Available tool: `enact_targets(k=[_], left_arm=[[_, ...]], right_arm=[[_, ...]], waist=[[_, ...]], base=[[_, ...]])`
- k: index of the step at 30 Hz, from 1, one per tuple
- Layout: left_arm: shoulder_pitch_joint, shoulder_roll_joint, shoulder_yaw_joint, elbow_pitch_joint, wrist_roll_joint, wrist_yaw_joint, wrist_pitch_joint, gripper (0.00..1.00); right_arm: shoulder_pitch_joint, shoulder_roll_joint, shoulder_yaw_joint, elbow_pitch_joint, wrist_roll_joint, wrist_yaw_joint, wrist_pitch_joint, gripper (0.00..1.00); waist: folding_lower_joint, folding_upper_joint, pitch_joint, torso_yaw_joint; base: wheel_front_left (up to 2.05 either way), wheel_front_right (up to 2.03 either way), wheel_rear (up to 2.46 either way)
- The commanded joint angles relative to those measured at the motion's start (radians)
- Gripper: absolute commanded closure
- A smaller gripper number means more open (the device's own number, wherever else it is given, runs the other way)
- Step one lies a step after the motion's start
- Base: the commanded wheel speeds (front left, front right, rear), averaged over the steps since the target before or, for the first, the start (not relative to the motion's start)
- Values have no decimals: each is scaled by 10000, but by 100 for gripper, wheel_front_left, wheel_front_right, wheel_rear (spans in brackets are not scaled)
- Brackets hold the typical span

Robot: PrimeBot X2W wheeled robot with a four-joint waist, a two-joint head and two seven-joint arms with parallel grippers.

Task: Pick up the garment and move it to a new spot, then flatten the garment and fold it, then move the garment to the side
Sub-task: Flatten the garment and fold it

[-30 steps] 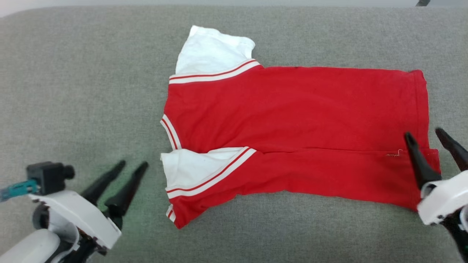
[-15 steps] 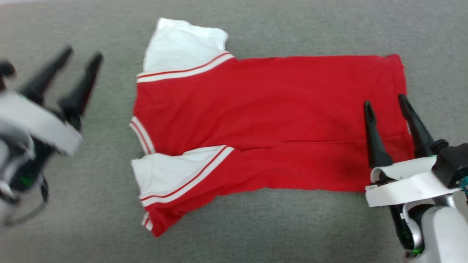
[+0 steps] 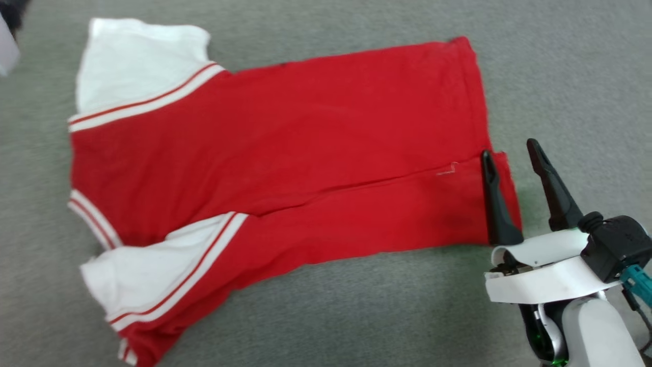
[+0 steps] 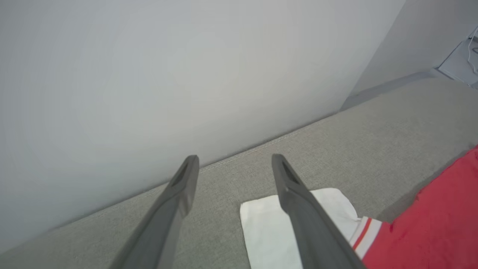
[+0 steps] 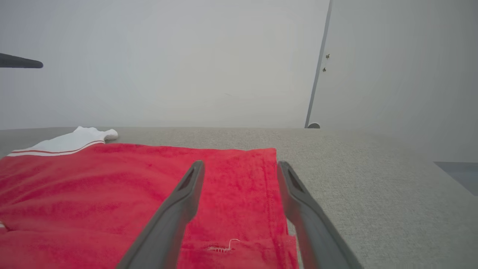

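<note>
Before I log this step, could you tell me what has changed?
The left hand swung from the near side to the far white sleeve of the garment; the head view shifted too. Nothing was gripped. The right hand still straddles the hem corner; both hands open, garment flat.

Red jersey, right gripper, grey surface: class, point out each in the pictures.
red jersey [image 3: 305, 127], head view, red body panel
right gripper [image 3: 509, 147], head view, midway between fingertips
grey surface [image 3: 570, 61], head view, bare patch

Grey fabric surface [image 3: 356, 316] (finely woven) meets a pale wall [image 4: 149, 74].
</note>
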Motion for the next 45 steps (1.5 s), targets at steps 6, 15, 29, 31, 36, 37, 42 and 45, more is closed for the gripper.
enact_targets(k=[6,15,29,31,36,37,42,45], left_arm=[[-1225,172,-1062,715,-737,-12,2431,0],[-2169,496,-1683,1612,-2118,-18,6151,0],[-1729,729,-2442,694,-2977,-22,6829,100],[-1785,790,-2563,589,-2901,-19,6769,100],[-1989,766,-2707,433,-2995,-21,6514,100],[-2050,736,-2740,395,-3011,-21,6481,100],[-2348,576,-2907,207,-3107,-21,6277,100],[-2576,564,-3119,63,-2995,-20,6297,100]], right_arm=[[-86,41,438,-135,312,-11,-155,0],[-87,41,859,-213,498,-11,-203,0],[-512,40,989,-490,505,-11,348,0],[-894,38,960,-451,490,-11,965,0],[-2729,-257,840,-260,270,-11,3299,0],[-3149,-342,802,-91,367,-11,3890,0],[-5287,-626,415,1242,1250,-11,6898,0],[-6389,-667,341,2137,2081,-9,8948,0]], waist=[[0,0,880,-996],[0,0,1218,-1410],[0,0,1472,-1485],[0,0,1459,-1460],[0,0,1493,-1323],[0,0,1518,-1273],[0,0,1704,-993],[0,0,1883,-860]], base=[[0,0,0],[0,0,0],[0,0,0],[0,0,0],[0,0,0],[0,0,0],[0,0,0],[0,0,0]])
